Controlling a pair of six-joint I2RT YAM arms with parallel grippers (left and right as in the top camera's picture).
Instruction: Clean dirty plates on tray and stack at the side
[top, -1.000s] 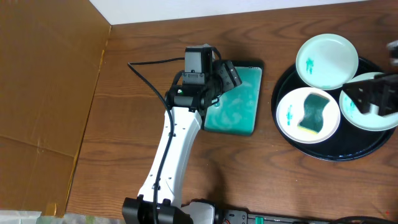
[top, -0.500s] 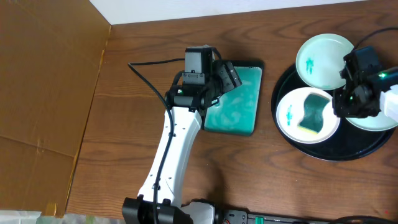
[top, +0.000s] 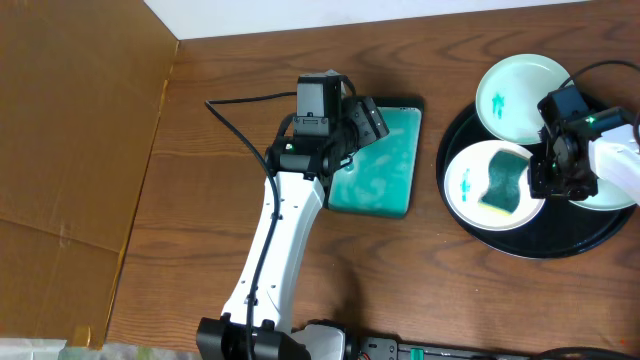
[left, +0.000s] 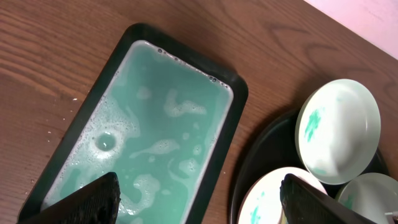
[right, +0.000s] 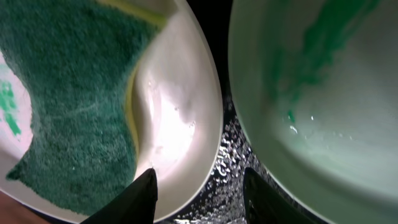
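Observation:
The black round tray (top: 520, 246) sits at the right with three white plates on it. The far plate (top: 520, 95) has a teal smear. The near-left plate (top: 465, 185) carries a green sponge (top: 503, 183). The right plate (top: 615, 195) is partly hidden by my right arm. My right gripper (top: 552, 178) is open and low, with its fingers (right: 208, 196) on either side of the sponge plate's (right: 177, 118) right rim, beside the right plate (right: 329, 93). My left gripper (left: 202, 202) is open and empty above the soapy teal tray.
A teal rectangular tray (top: 385, 170) of foamy water lies at the table's middle, also in the left wrist view (left: 155, 137). A brown cardboard panel (top: 70, 130) covers the left side. A black cable (top: 240, 115) runs over the left arm.
My right arm has come in from the right edge and moved left and down to the sponge plate's right rim. The left arm, plates and sponge have not moved.

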